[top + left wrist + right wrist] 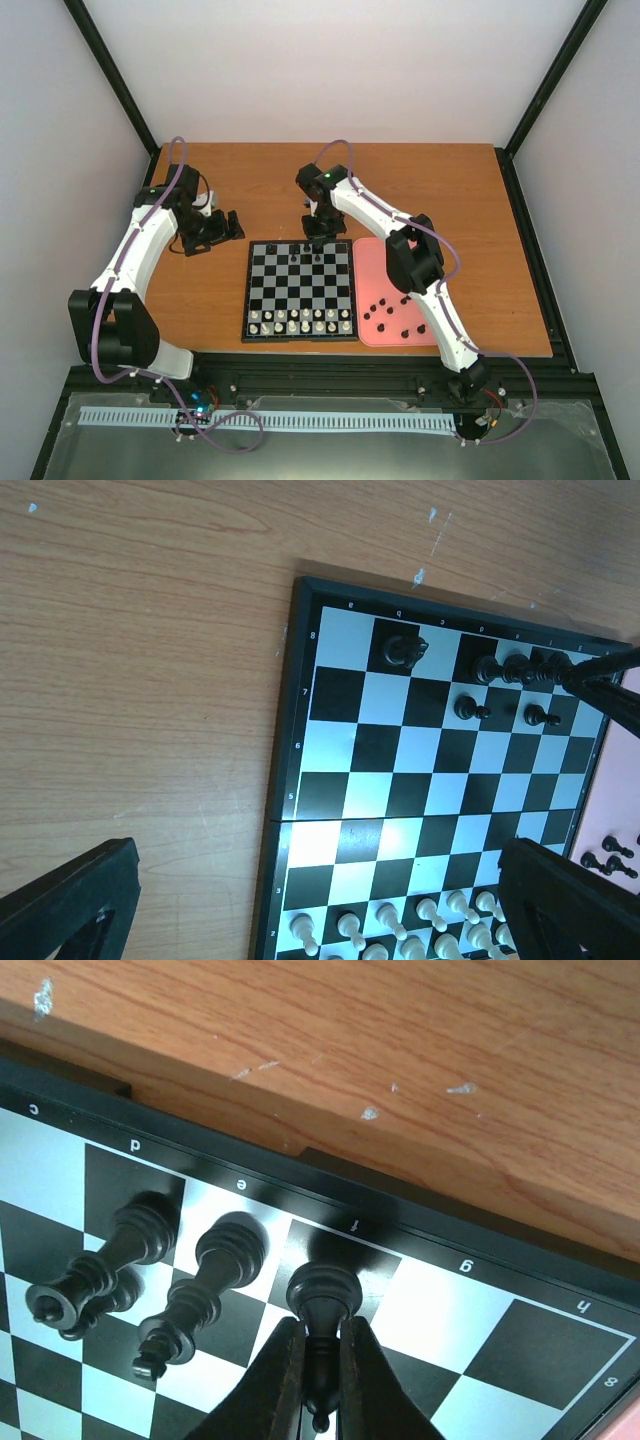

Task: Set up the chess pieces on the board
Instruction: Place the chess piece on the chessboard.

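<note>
The board (pixel 300 292) lies at the table's front edge, left of the middle, with white pieces along its near rows. A few black chess pieces (pixel 305 256) stand at its far rows. My right gripper (pixel 318 236) is over the far edge, shut on a black piece (pixel 323 1290). That piece's base is at the dark f8 square of the board (pixel 560 1350). Two tall black pieces (pixel 215 1280) stand left of it on d8 and e8. My left gripper (pixel 224 228) is open and empty over the table left of the board. Its fingers (pixel 70 900) frame the board (pixel 400 780) in the left wrist view.
A pink tray (pixel 372 262) lies right of the board and holds several loose black pieces (pixel 397 315). A black knight (pixel 405 652) stands on b8 and two black pawns (pixel 470 709) on row 7. White pieces (pixel 400 930) fill the near rows.
</note>
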Controlling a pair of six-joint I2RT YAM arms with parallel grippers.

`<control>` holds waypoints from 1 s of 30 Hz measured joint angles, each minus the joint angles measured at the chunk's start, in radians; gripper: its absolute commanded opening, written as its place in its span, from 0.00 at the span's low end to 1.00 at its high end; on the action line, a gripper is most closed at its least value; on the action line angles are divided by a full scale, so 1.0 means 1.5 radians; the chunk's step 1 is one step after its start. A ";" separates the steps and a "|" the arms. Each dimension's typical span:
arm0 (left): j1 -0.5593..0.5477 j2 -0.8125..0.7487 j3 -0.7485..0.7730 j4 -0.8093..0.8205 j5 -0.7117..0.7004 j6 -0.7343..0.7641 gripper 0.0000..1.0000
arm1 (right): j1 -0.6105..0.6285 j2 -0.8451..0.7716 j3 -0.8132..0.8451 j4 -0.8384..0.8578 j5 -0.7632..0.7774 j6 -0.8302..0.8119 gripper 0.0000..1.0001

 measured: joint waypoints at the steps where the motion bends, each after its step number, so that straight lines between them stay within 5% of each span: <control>1: 0.000 0.000 0.000 0.000 0.000 0.000 1.00 | 0.000 0.001 0.000 -0.002 0.001 0.000 0.05; 13: 0.000 0.000 0.000 0.000 0.000 0.000 1.00 | 0.003 0.011 0.003 -0.007 0.008 0.000 0.10; 30: 0.000 0.000 0.000 0.000 0.004 0.000 1.00 | 0.005 0.012 0.004 -0.006 0.011 -0.001 0.32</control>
